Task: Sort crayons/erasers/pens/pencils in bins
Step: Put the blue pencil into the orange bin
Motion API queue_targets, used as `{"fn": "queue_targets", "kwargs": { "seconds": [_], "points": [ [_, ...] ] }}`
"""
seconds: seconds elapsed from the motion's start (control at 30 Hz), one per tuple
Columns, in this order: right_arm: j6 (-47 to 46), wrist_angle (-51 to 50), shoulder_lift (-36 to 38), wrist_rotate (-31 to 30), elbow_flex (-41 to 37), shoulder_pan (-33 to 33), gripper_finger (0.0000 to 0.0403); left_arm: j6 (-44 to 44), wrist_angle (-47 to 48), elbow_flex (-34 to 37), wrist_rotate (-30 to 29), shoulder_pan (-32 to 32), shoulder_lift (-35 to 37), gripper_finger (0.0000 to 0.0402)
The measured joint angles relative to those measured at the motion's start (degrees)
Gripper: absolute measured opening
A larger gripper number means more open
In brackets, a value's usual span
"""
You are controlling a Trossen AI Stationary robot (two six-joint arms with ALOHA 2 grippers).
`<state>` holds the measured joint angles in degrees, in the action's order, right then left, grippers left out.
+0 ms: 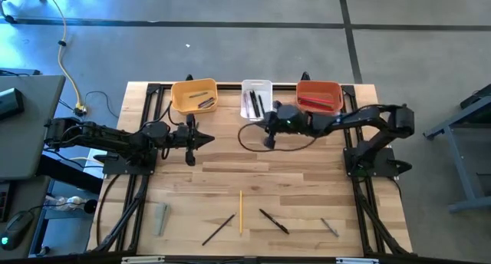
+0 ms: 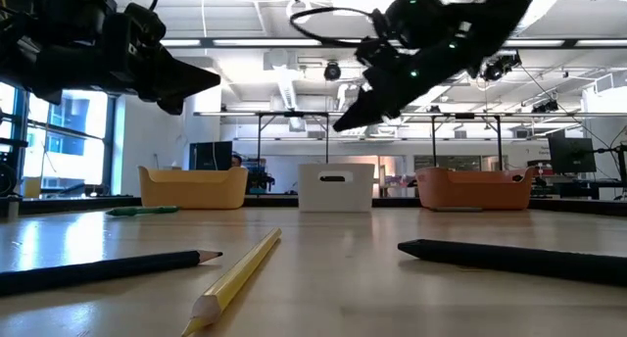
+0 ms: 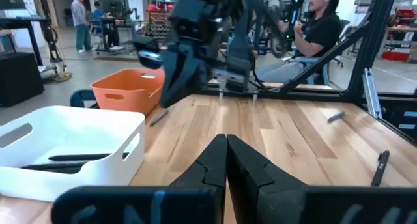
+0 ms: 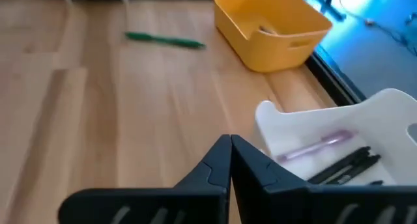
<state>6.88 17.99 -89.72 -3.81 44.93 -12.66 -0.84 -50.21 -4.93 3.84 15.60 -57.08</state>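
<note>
your closed, empty right gripper (image 1: 268, 141) hovers by the white plastic bin (image 1: 256, 86), well apart from the thin yellow wooden pencil (image 1: 240, 211) lying along the table's depth near the front edge. the clenched left gripper (image 1: 209, 140) sits about as far (neither arm clearly nearer).

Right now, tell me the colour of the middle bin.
White; the middle bin shows best in the low view.
</note>
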Motion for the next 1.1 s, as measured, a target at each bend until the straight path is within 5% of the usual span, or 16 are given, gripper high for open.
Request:
{"fn": "queue_targets", "kwargs": {
  "seconds": [0.23,0.7,1.1],
  "points": [
    [-4.2,11.3,7.0,-0.1,-12.6,3.2,0.0000,-5.1,6.2,-2.1,-2.0,-4.4,0.0,0.0000],
    [-5.6,20.6,11.8,-11.0,-22.3,13.0,0.0000,-20.6,45.3,-19.5,-32.3,-37.0,-1.9,0.0000],
    [-6.9,20.5,11.8,-15.7,-22.3,19.9,0.0000,-43.1,64.1,-36.5,-36.0,-53.6,-21.3,0.0000]
  ]
}}
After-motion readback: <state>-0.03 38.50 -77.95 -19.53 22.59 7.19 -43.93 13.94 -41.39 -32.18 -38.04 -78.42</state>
